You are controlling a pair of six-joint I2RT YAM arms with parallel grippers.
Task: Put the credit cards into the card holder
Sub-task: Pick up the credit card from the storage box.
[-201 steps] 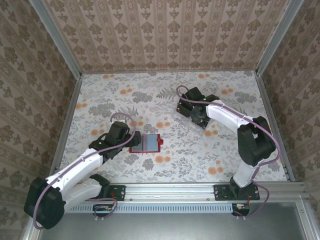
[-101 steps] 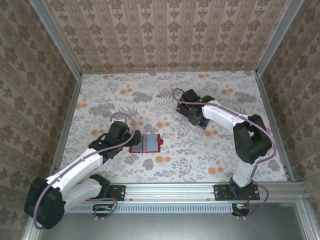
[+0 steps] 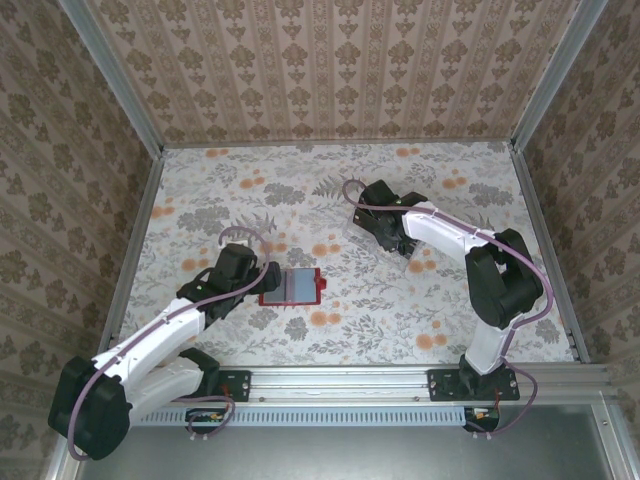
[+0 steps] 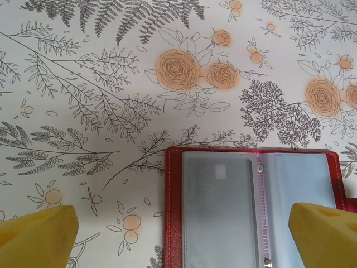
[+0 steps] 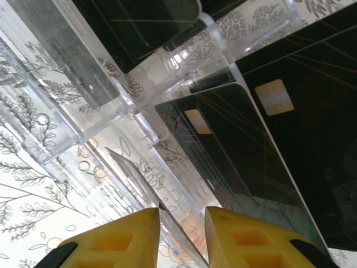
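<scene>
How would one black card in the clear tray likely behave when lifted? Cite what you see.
The card looks thin and flat, so probably light and fairly stiff. Its glossy face suggests it may slip from a pinch. Sitting between the walls of the tray, it could catch coming out.

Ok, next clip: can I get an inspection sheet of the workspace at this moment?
Surface: table under a floral covering, lying flat.
Job's things: red card holder lies open, grey pockets up; black credit cards sit in the clear tray.
Clutter: nothing seen.
Grippers: left gripper open, fingers wide, at the card holder; right gripper down at the tray, fingers nearly together, whether they grip a card cannot be told.
Cables: purple cable loops at each wrist.
Surroundings: patterned walls on three sides, metal rail along the near edge.
</scene>
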